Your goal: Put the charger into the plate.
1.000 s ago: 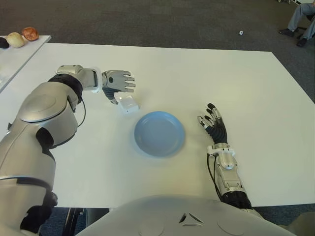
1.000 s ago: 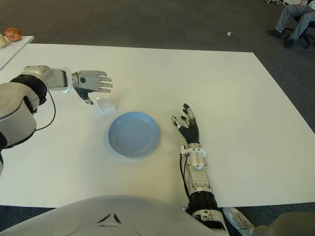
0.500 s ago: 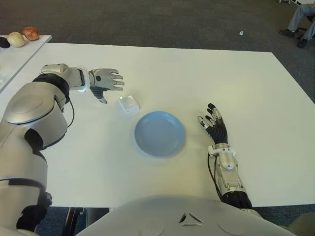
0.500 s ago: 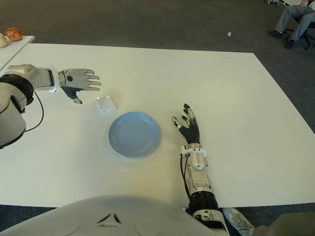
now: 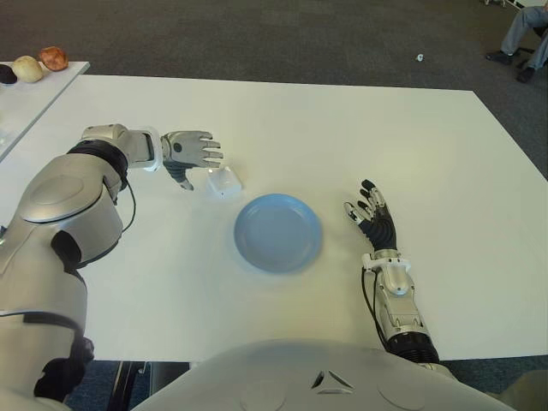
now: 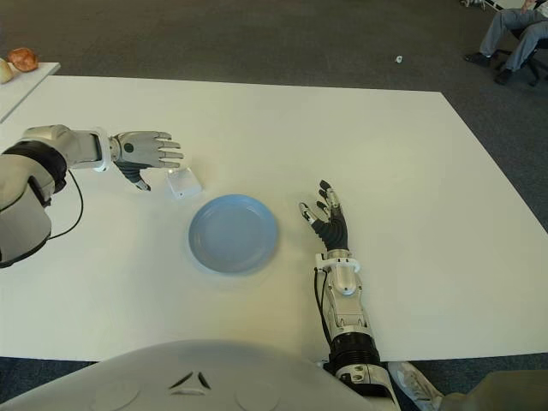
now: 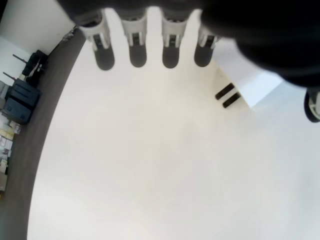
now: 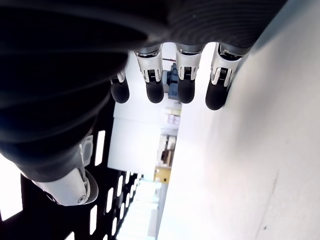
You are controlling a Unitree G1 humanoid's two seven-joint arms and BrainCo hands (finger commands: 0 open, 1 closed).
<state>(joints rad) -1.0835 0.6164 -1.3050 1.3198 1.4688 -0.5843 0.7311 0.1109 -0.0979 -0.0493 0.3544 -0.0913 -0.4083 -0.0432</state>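
At lower right of the frame, the right hand is lying open and empty on the white desk, right of the blue plate. Farther up left, the white charger is sitting on the desk just beyond the plate's upper-left rim, outside it. The left hand is hovering just left of the charger, fingers spread, holding nothing.

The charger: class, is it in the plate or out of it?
Out. The white charger lies on the table beside the empty blue plate, by the open left hand.
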